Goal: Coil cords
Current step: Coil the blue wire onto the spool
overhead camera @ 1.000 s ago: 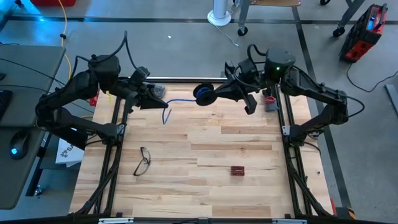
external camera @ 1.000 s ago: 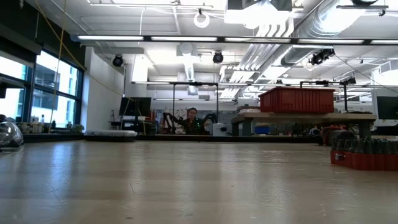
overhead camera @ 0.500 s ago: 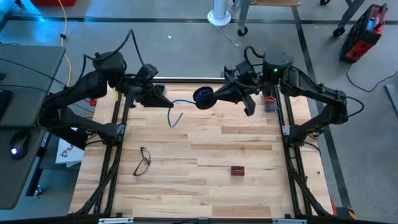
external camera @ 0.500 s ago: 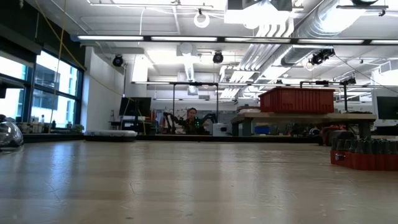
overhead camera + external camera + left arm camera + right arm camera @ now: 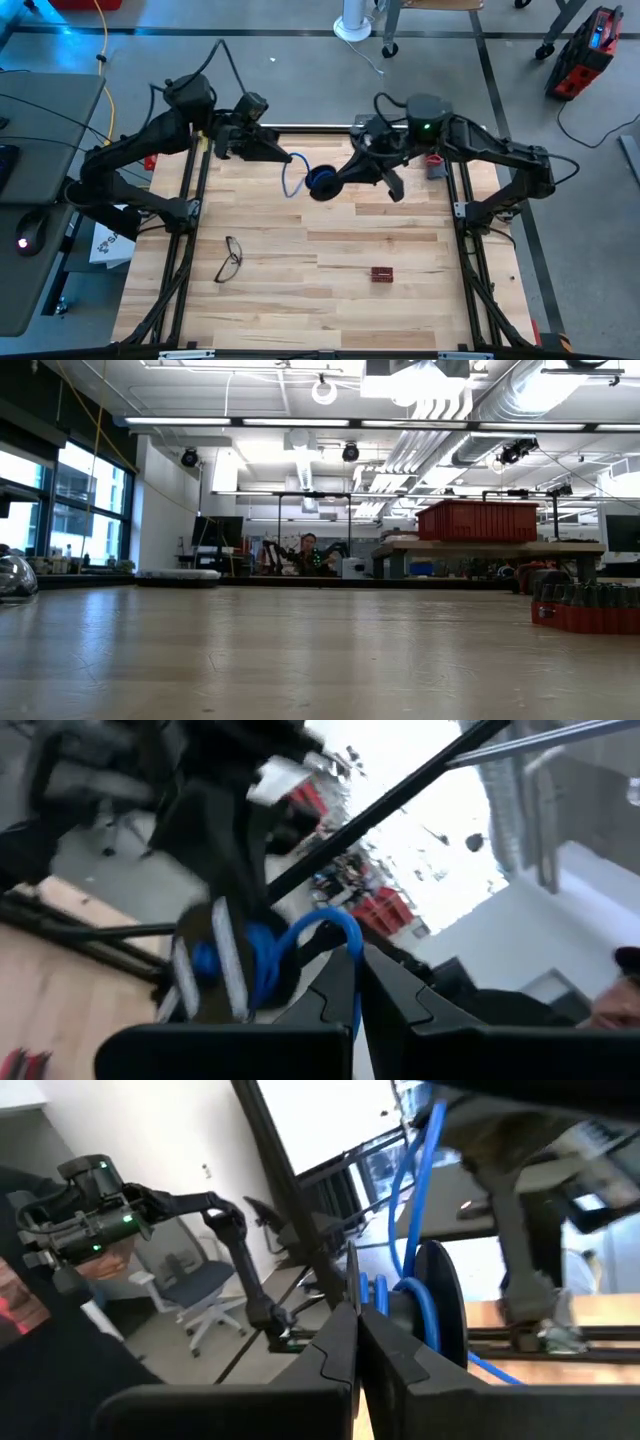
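The cord is a thin blue cable wound in a small blue-and-dark coil (image 5: 321, 182) over the table's far middle. It also shows in the right wrist view (image 5: 420, 1308) and the left wrist view (image 5: 238, 966). My right gripper (image 5: 337, 179) is shut on the coil from its right. My left gripper (image 5: 289, 158) is shut on the cable's loose stretch (image 5: 287, 178), just left of and beyond the coil. Neither gripper nor the cord shows in the low view. My left gripper pinches the blue cable's loose stretch (image 5: 352, 942) between its two fingertips, coming slanting from the table's far left. The cable bends in a slack loop from the fingers to the coil. My right gripper pinches the coil at its edge (image 5: 380, 1302) between its two fingers, coming from the table's right, slanting down. The loose cable (image 5: 412, 1170) runs from the coil toward the left arm.
Eyeglasses (image 5: 230, 258) lie at the table's near left. A small red-brown block (image 5: 381, 274) lies at the near right, and it also shows in the low view (image 5: 585, 610). A person sits in the room far behind the table (image 5: 310, 555).
My left gripper has gone toward the table's right edge, closer to the coil, still shut on the cable. My right gripper has carried the coil toward the table's near edge. The loose cable has changed from a longer hanging run to a short slack loop between the grippers.
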### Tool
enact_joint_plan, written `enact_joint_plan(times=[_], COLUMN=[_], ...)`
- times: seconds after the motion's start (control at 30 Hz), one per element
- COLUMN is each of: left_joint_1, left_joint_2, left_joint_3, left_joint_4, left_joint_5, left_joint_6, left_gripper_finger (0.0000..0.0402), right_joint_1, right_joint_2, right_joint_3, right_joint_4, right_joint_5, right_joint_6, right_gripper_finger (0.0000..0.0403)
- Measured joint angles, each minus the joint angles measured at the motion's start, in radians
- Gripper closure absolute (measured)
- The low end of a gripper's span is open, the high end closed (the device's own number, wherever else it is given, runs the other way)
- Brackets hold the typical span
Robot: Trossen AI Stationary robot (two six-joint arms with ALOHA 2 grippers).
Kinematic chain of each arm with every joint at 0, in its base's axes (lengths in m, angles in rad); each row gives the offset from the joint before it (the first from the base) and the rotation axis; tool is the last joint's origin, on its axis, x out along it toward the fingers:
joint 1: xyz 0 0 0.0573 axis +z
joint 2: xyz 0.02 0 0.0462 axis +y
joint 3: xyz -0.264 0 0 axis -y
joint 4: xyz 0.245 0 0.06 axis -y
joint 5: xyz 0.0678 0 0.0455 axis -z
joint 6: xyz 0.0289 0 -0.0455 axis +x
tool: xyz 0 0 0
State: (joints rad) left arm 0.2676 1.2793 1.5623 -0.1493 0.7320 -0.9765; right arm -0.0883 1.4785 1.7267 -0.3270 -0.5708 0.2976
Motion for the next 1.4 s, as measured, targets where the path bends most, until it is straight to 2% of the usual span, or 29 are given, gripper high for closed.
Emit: enact_joint_plan(times=[0.13, 0.43, 0.7, 1.07, 1.17, 1.4], left_joint_1=[0.018, 0.074, 0.068, 0.025, 0.024, 0.027], left_joint_2=[0.052, 0.142, 0.23, 0.279, 0.277, 0.277], left_joint_3=[0.0, 0.0, 0.0, 0.0, 0.0, 0.0], left_joint_4=[0.1, 0.165, 0.451, 0.454, 0.455, 0.455], left_joint_5=[0.074, 0.169, 0.222, 0.259, 0.262, 0.252], left_joint_6=[-0.042, -0.051, -0.222, -0.213, -0.196, -0.143], left_gripper_finger=[0.0401, 0.0401, 0.0401, 0.0399, 0.038, 0.0306], right_joint_1=[0.022, 0.038, 0.038, 0.038, 0.038, 0.035], right_joint_2=[0.03, 0.048, 0.048, 0.048, 0.048, 0.048], right_joint_3=[0.0, 0.0, 0.0, 0.0, 0.0, 0.0], right_joint_4=[0.038, 0.131, 0.185, 0.311, 0.329, 0.394], right_joint_5=[-0.021, -0.058, -0.021, -0.015, -0.015, -0.012], right_joint_6=[0.013, 0.042, 0.052, 0.068, 0.069, 0.068], right_gripper_finger=[0.0403, 0.0403, 0.0403, 0.0403, 0.0403, 0.0403])
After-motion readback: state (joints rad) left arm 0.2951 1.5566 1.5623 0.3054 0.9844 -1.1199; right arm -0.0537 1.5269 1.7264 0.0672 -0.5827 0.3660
